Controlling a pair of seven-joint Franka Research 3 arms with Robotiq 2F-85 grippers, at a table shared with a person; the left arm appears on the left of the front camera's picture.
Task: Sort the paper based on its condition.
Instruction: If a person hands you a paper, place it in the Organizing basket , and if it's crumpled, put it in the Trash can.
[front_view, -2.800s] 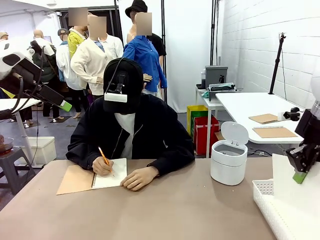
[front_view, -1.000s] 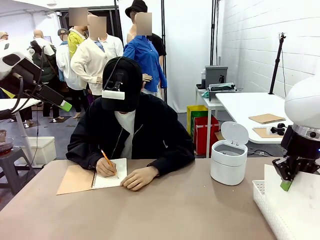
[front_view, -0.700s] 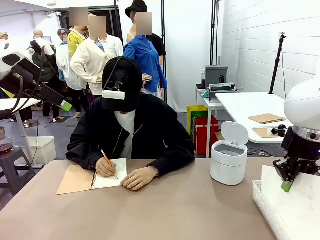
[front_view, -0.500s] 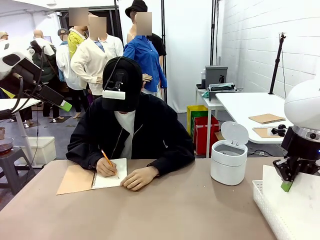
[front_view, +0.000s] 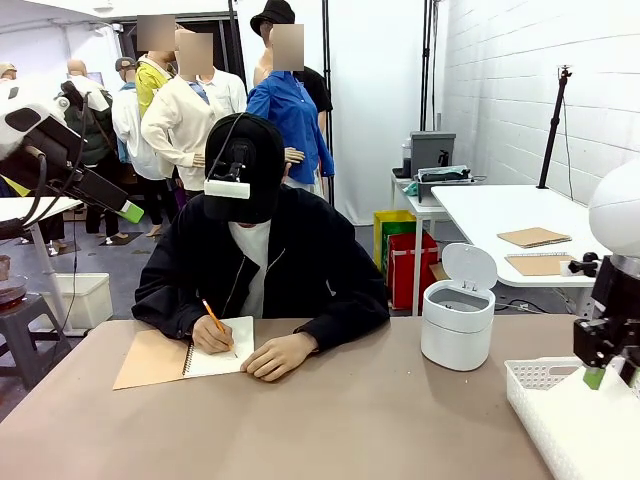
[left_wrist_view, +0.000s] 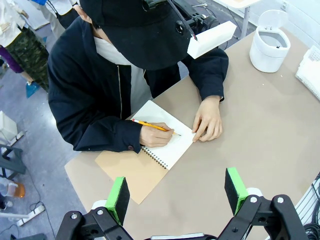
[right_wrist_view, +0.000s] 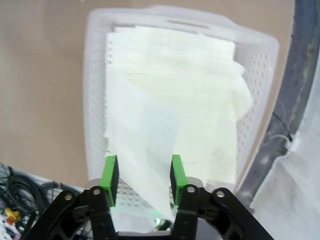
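Note:
White sheets of paper lie piled in a white perforated basket, and one sheet's corner rises between my right gripper's green pads, which stand apart and open around it. From the front, that right gripper hangs just above the basket and its paper at the table's right edge. My left gripper is open and empty, high over the table's left side. Below it, a person's hands write with a pencil in a spiral notebook.
A white lidded bin stands open on the table, left of the basket. The person sits at the far side, leaning over the notebook. The brown tabletop between notebook and basket is bare except for the bin. My left arm is raised at upper left.
My right gripper was shut on a sheet held upright over the basket. It has opened, let the sheet drop into the basket, and shifted to the right.

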